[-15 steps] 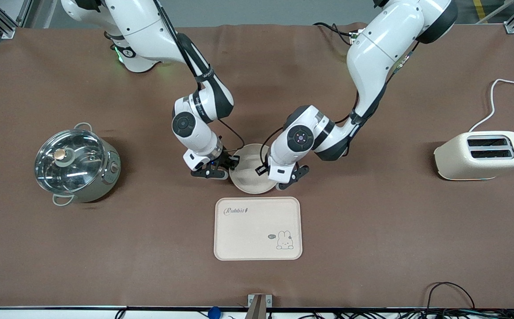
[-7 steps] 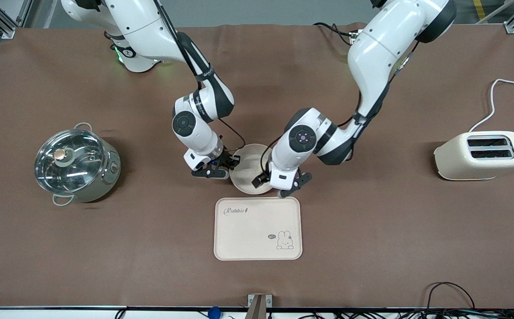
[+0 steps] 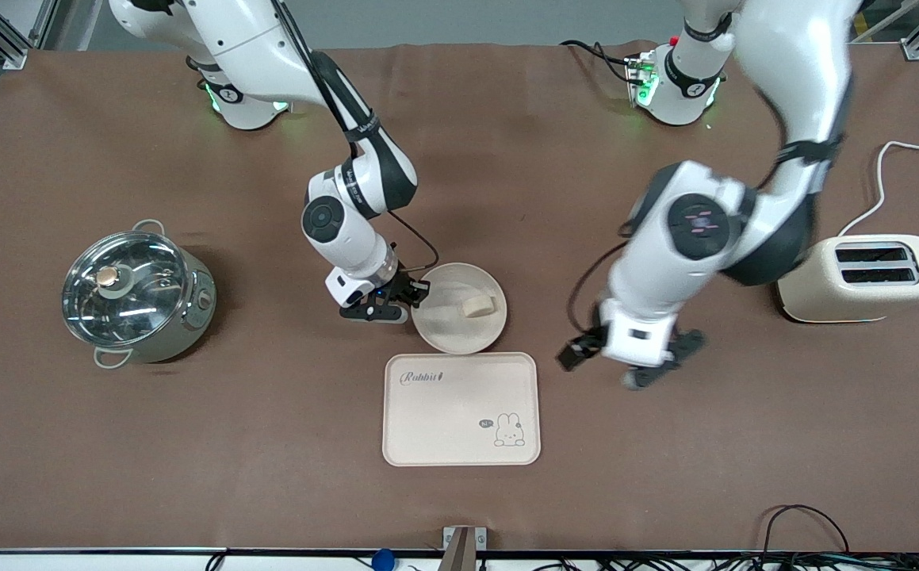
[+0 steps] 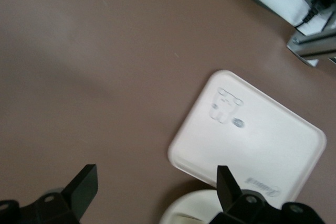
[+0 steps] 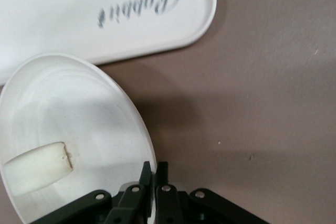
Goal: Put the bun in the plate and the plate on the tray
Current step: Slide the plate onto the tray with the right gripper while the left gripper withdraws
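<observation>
The round cream-white plate is held just off the table, just farther from the front camera than the tray. The off-white bun lies in the plate, on the side toward the left arm's end. My right gripper is shut on the plate's rim; the right wrist view shows its fingers pinching the rim, with the plate, the bun and the tray. My left gripper is open and empty over bare table between tray and toaster. Its wrist view shows the tray and the plate's edge.
A steel pot with a glass lid stands toward the right arm's end. A cream toaster with a white cord stands toward the left arm's end. Brown mat covers the table.
My left gripper has lifted off the plate and swung toward the toaster, leaving the bun in the plate. My right gripper has stayed on the rim.
</observation>
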Action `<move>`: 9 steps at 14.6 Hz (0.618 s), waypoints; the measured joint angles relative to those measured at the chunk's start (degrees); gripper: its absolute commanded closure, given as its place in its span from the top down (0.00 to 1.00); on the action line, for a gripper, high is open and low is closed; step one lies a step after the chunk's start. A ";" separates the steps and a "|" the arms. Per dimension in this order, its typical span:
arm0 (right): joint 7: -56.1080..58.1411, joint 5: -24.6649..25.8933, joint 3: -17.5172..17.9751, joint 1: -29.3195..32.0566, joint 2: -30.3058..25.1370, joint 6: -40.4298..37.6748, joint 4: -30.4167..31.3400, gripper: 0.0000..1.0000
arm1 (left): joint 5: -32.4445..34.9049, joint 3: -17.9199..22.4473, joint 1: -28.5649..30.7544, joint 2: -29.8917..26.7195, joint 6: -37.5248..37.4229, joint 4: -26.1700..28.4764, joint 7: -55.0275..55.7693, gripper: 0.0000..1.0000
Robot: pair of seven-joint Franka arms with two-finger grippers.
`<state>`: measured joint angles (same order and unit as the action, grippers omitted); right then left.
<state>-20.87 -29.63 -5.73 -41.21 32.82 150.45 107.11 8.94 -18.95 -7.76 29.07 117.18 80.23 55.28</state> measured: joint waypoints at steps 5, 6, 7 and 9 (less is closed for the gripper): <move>-0.09 -7.74 -0.23 4.44 0.72 -5.29 -12.50 0.01 | 0.00 0.07 11.67 -8.51 -10.82 -0.11 -24.37 1.00; -0.37 -7.90 -0.24 5.62 2.68 -6.06 -15.81 0.01 | 0.00 0.07 12.81 -10.12 -12.94 -0.12 -26.84 1.00; -0.48 -7.93 -0.24 6.67 5.36 -6.91 -19.06 0.01 | 0.00 0.00 13.89 -11.71 -15.05 -0.13 -29.47 1.00; -0.49 -7.99 -0.23 8.15 12.50 -7.36 -26.27 0.01 | -0.09 0.01 15.75 -14.81 -18.55 -0.11 -35.65 1.00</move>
<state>-21.36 -37.61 -5.95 -33.06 45.33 143.09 80.85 8.85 -18.94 7.99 14.26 98.63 80.12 19.62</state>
